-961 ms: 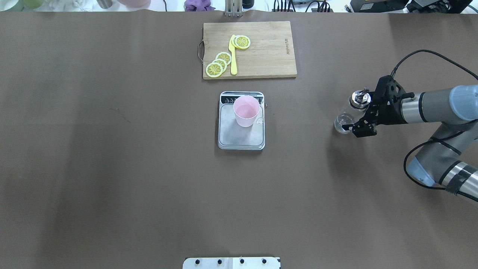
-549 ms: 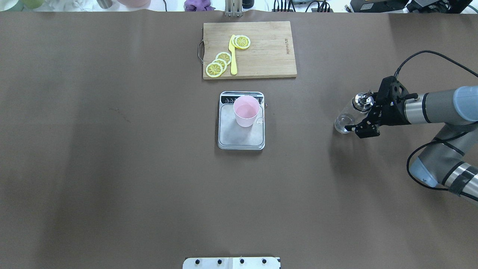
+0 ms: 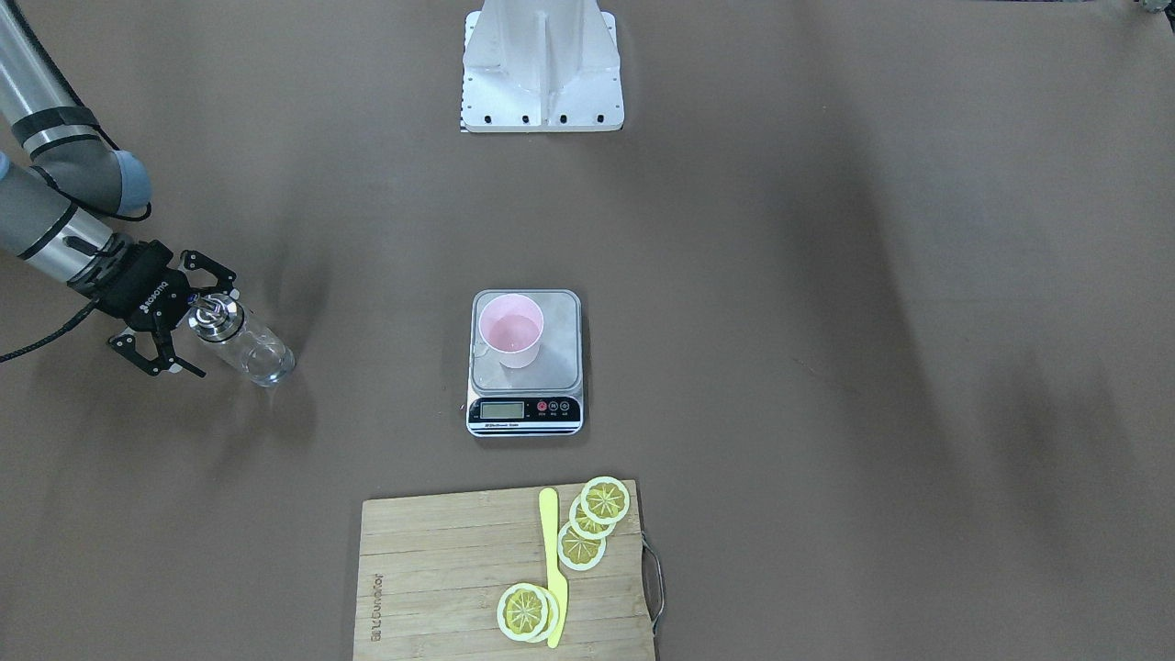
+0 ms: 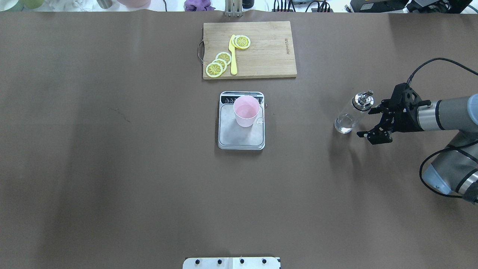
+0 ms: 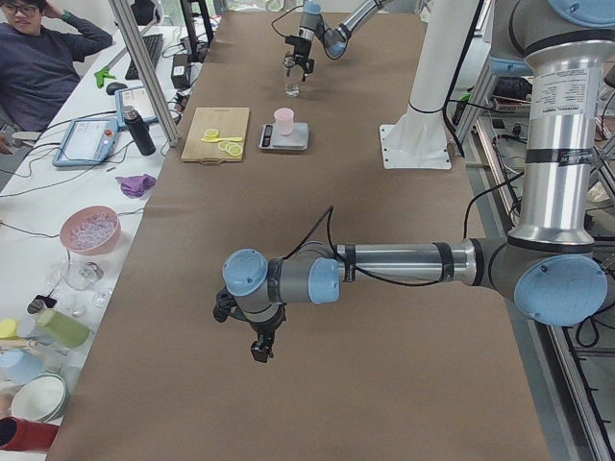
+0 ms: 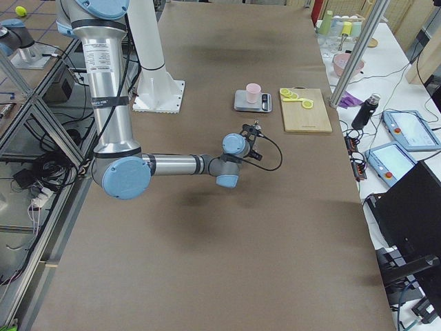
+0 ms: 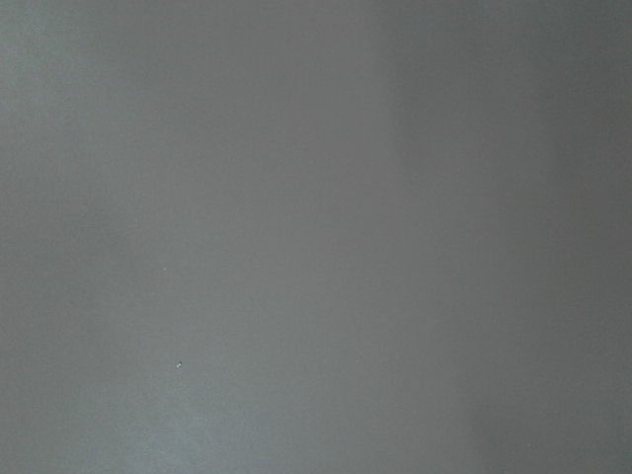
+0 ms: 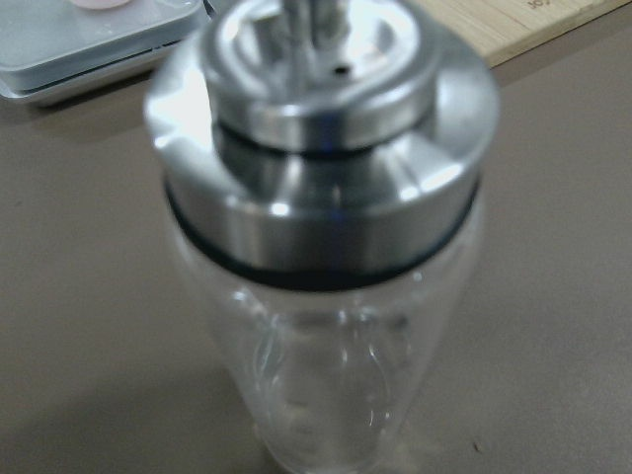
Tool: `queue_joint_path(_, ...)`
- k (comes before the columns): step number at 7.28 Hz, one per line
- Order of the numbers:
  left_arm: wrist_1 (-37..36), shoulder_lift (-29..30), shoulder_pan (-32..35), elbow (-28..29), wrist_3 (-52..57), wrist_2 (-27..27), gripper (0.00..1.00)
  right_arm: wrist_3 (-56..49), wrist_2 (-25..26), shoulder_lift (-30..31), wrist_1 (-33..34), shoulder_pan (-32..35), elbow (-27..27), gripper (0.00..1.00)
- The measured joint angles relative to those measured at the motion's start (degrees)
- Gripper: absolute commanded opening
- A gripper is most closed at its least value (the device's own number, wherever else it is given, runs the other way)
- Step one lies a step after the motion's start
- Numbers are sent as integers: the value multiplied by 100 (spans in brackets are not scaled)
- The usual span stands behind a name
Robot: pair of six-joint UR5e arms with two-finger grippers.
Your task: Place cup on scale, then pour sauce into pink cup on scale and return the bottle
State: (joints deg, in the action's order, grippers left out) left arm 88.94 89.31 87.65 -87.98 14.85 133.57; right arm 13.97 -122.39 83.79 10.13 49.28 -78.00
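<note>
Opposed overhead and front views, scale [image 4: 241, 137] central

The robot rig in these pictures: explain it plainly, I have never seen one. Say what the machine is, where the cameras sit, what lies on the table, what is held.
Two robot arms work at a table, each ending in a two-finger gripper. Cameras: one above and behind the robot, one facing it, one at each table end, one on each wrist. On the table stand a scale with a pink cup on it, a cutting board with lemon slices and a yellow knife, and an upright glass bottle. The right gripper is open beside the bottle, holding nothing. The left gripper hangs above the table; whether it is open, I cannot tell.
</note>
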Motion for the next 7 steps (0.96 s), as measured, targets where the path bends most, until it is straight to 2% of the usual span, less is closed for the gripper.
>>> queue_joint_path(5,0,-13,6,-41,2,3,98,210,-284,488,89,788,71,100)
queue_joint_path(7,0,-24,6,-50,8,2,98,602,-373,653,496,1309,125,100)
